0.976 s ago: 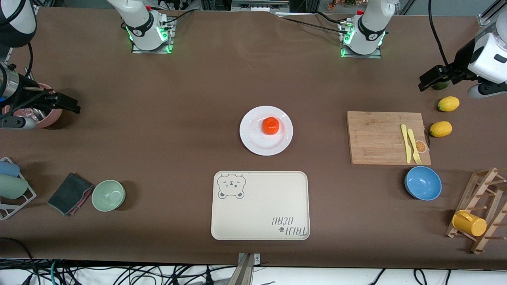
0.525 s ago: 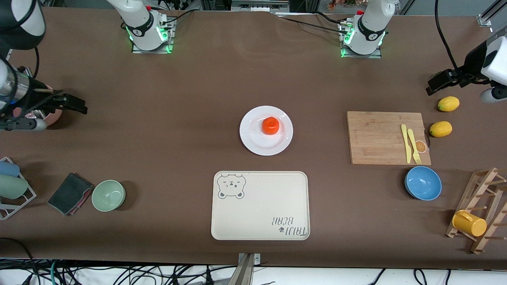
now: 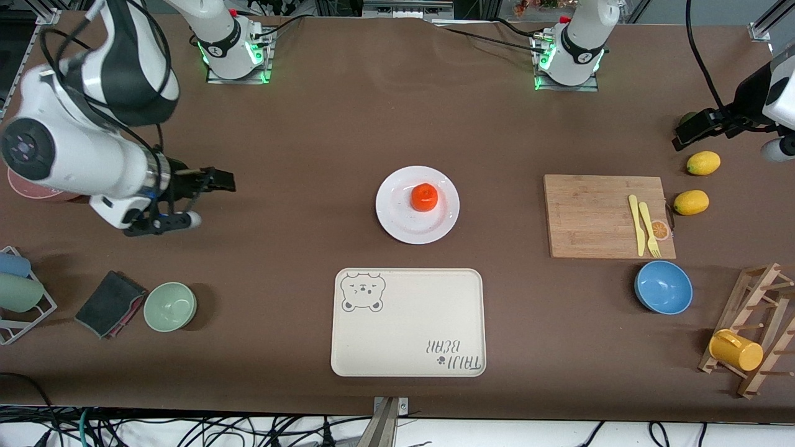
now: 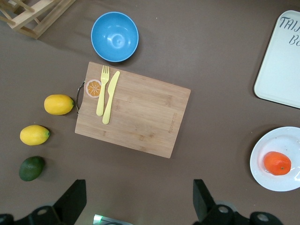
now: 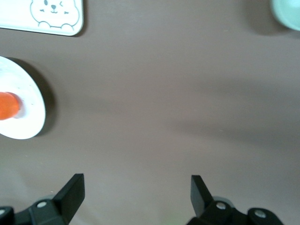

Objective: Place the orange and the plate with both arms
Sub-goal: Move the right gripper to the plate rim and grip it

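The orange (image 3: 424, 197) sits on the white plate (image 3: 404, 228) in the middle of the table. My right gripper (image 3: 214, 180) hangs open and empty over bare tabletop toward the right arm's end, well apart from the plate. The right wrist view shows its own gripper (image 5: 136, 187) open, with the plate (image 5: 30, 119) and the orange (image 5: 7, 106) at the frame edge. My left gripper (image 3: 689, 131) hangs open and empty over the table at the left arm's end, beside the lemons. The left wrist view shows that gripper (image 4: 138, 197) open, and farther off the plate (image 4: 276, 138) with the orange (image 4: 277, 163).
A cream bear tray (image 3: 408, 321) lies nearer the camera than the plate. A wooden cutting board (image 3: 590, 214) carries a yellow fork and knife. Two lemons (image 3: 703, 162) and an avocado (image 4: 32, 168) lie beside it. A blue bowl (image 3: 663, 287), green bowl (image 3: 169, 306), cloth (image 3: 110, 303) and cup rack (image 3: 754, 329) stand around.
The right arm has swung in from the table's end, carrying its open gripper toward the plate. The left gripper has drifted slightly toward its end of the table. Orange and plate have not moved.
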Robot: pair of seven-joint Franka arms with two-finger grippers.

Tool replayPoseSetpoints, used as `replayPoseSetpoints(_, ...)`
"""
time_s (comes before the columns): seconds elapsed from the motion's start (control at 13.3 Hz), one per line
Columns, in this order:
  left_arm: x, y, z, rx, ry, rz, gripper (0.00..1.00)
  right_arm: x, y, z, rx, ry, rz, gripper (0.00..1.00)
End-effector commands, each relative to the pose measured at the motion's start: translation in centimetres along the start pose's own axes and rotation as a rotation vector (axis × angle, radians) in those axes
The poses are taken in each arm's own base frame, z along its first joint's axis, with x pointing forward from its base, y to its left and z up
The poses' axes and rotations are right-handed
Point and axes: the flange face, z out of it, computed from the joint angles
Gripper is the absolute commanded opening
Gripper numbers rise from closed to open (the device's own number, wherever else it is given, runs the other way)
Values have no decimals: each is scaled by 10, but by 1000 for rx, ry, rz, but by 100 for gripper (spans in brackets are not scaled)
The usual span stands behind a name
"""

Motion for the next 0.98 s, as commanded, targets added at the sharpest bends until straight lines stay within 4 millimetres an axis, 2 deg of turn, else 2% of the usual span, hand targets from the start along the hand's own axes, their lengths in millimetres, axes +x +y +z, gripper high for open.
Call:
replayPoseSetpoints(0.0,2,-1,-6,-13,-9,5,100,16,-6,25,122,6,30,100)
replayPoseSetpoints(0.23,3,0,-4,-10,-11,11,100,17,-13,67,217,18,73,100)
replayPoseSetpoints(0.6,2,2,-4,-8,-12,20,100,4,-63,159,332,124,131,100)
replayPoseSetpoints(0.9,1,1,-4,-7,-18,20,100,0,-103,213,397,143,157,100)
